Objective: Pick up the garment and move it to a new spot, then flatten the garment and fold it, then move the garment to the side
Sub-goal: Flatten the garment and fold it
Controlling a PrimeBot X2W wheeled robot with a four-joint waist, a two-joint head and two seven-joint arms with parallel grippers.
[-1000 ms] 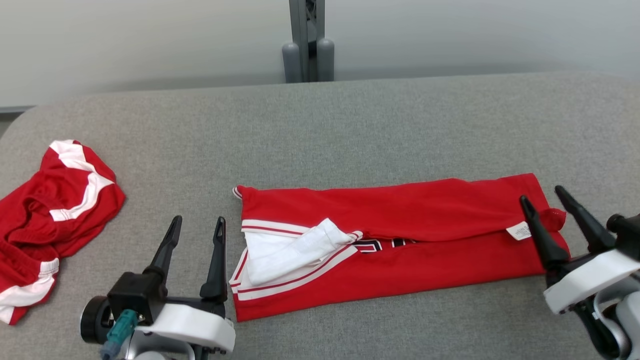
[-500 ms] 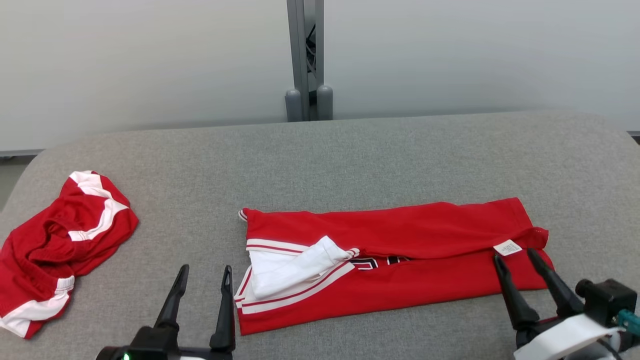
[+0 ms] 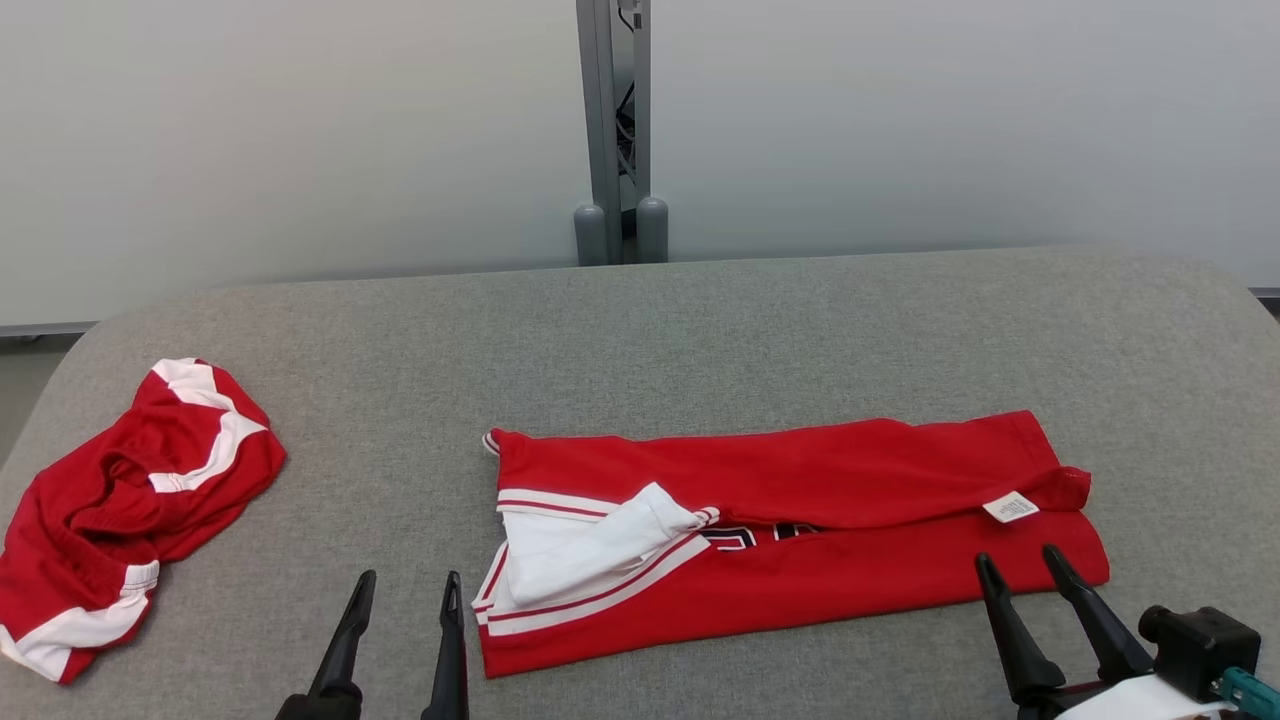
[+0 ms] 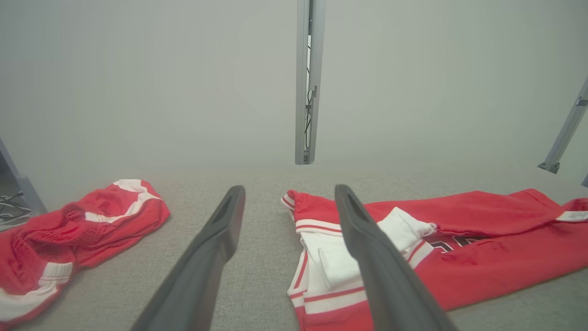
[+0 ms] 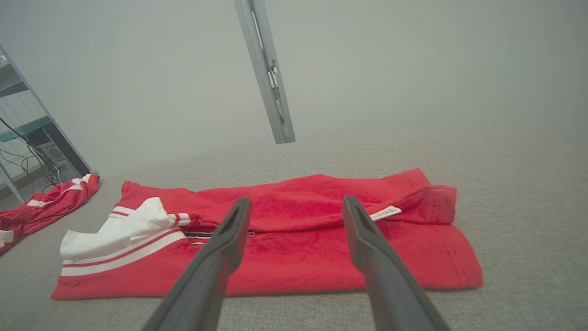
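The garment [image 3: 800, 530] is a red shirt with white and red striped trim, folded lengthwise into a long band across the middle of the grey table [image 3: 640, 330]; a white tag [image 3: 1010, 507] shows near its right end. It also appears in the left wrist view [image 4: 459, 239] and the right wrist view [image 5: 294, 239]. My left gripper [image 3: 405, 582] is open at the bottom edge, just left of the band's white-trimmed end. My right gripper [image 3: 1018, 558] is open just in front of the band's right end. Neither holds anything.
A second red and white garment [image 3: 120, 510] lies crumpled at the table's left edge, also in the left wrist view [image 4: 73, 234]. A grey metal post [image 3: 615, 130] stands behind the table against a pale wall. Bare grey cloth surface stretches behind and right of the shirt.
The head camera has tilted up, so the table sits lower in the picture. Both grippers have drawn back toward the near edge, away from the shirt's ends, still open.
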